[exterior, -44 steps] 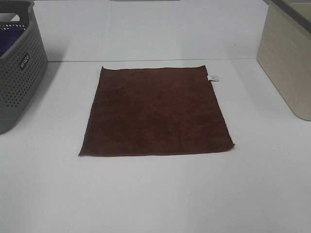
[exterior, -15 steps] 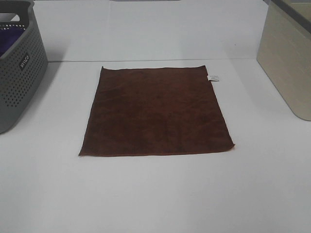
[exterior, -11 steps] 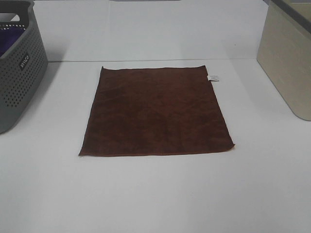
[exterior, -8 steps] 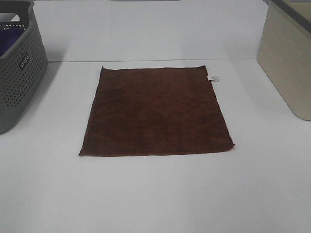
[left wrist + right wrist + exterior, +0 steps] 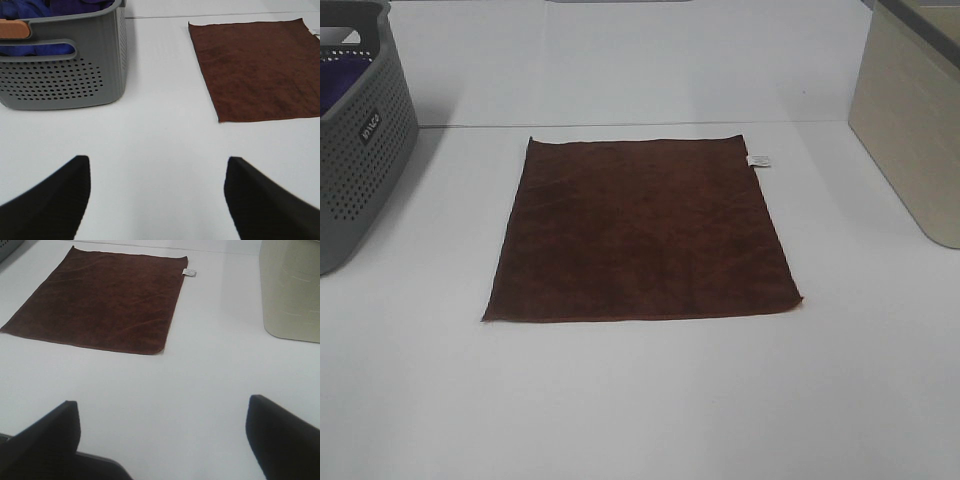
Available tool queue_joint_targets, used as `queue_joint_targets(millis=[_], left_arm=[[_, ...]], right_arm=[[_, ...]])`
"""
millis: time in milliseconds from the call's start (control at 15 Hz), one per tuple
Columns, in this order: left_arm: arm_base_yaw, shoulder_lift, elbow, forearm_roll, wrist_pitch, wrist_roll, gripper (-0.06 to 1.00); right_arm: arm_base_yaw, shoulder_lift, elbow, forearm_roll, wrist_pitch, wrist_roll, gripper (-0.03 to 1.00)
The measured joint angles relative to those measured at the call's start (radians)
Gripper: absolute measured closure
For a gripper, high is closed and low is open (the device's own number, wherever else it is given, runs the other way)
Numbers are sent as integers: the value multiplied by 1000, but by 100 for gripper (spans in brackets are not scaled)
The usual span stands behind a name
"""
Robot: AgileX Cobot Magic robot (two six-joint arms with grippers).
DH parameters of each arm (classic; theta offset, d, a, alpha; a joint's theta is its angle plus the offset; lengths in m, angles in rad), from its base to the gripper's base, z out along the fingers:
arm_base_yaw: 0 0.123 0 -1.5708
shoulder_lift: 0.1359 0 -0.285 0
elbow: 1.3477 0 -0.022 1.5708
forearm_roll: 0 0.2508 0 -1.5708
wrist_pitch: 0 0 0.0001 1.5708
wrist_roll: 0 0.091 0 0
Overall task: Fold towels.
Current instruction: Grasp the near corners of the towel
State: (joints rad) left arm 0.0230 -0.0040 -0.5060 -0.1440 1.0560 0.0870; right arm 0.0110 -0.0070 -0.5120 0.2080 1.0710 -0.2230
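Note:
A dark reddish-brown square towel (image 5: 640,232) lies flat and unfolded in the middle of the white table, with a small white tag (image 5: 758,160) on its far right edge. It also shows in the left wrist view (image 5: 260,67) and in the right wrist view (image 5: 102,302). Neither gripper shows in the high view. My left gripper (image 5: 157,192) is open and empty, back from the towel's near left corner. My right gripper (image 5: 162,437) is open and empty, back from the towel's near right corner.
A grey perforated basket (image 5: 355,150) holding purple fabric (image 5: 35,7) stands at the left, also seen in the left wrist view (image 5: 62,75). A beige bin (image 5: 910,120) stands at the right, also in the right wrist view (image 5: 290,290).

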Motion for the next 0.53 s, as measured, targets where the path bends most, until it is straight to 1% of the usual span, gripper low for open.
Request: queue_joint_targets(millis=[200,267,400,467,533], left_arm=[[0,0,-3,-3,-20,0,23],[0,0,-8,-4,-62,0,23],[0,24,-6,-17,-203,0,23],[0,34,-1,-24,-240,0,23],[0,56,13,-38,-306,0,23]], right_arm=[[0,5,-1,-2,-10,13,14],[0,27,-5,-4,-38,19,15],[0,98,-11,-15,-149,24,16],[0,120,-12,-21,-181,24,16],[0,161,-12,-27,-241,24,17]])
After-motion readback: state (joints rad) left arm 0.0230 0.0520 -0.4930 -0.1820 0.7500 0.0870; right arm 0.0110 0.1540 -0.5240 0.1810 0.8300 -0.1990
